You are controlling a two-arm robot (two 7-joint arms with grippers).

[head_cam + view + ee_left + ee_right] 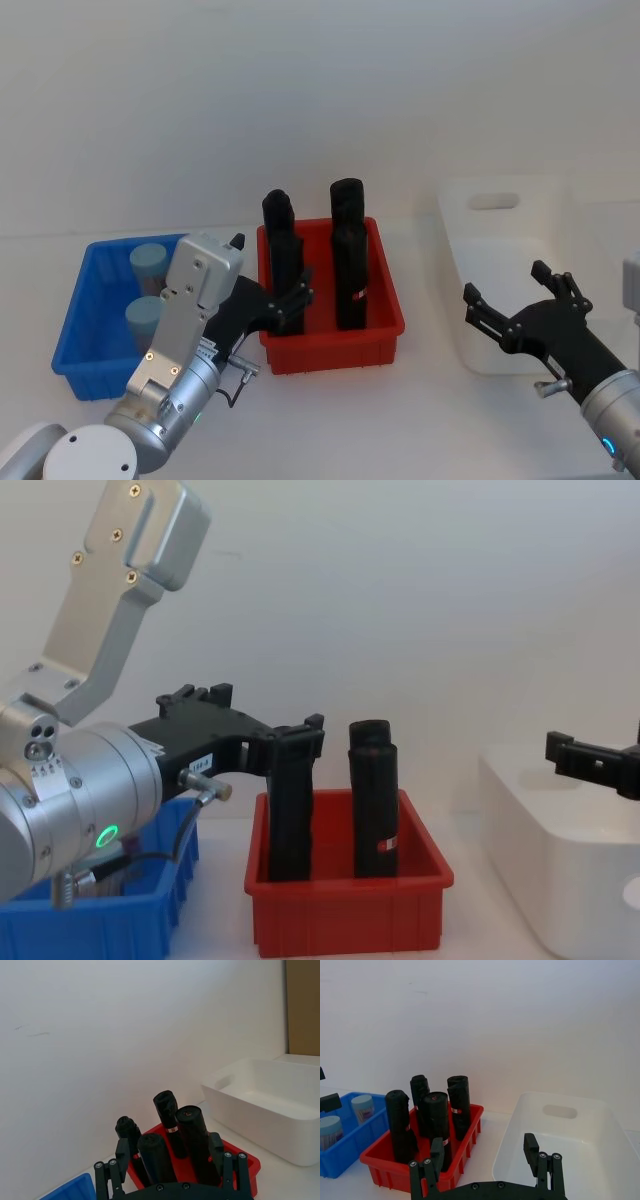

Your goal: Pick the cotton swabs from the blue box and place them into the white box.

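Open and empty, both: left gripper (262, 730) beside the red bin (330, 345), right gripper (505, 282) before the white box (470, 260).
Two tubs of cotton swabs (152, 262) upright in the blue box (78, 300), nearer one partly hidden behind the left arm (190, 300); box's near right corner covered too. Black rolls (348, 250) upright in the red bin, between the boxes. Labels on the tubs too small to read.

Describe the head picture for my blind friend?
A blue box holding two cotton swabs tubs, a red bin of black rolls and a white box stand in a row. The left gripper and right gripper hover open nearby.
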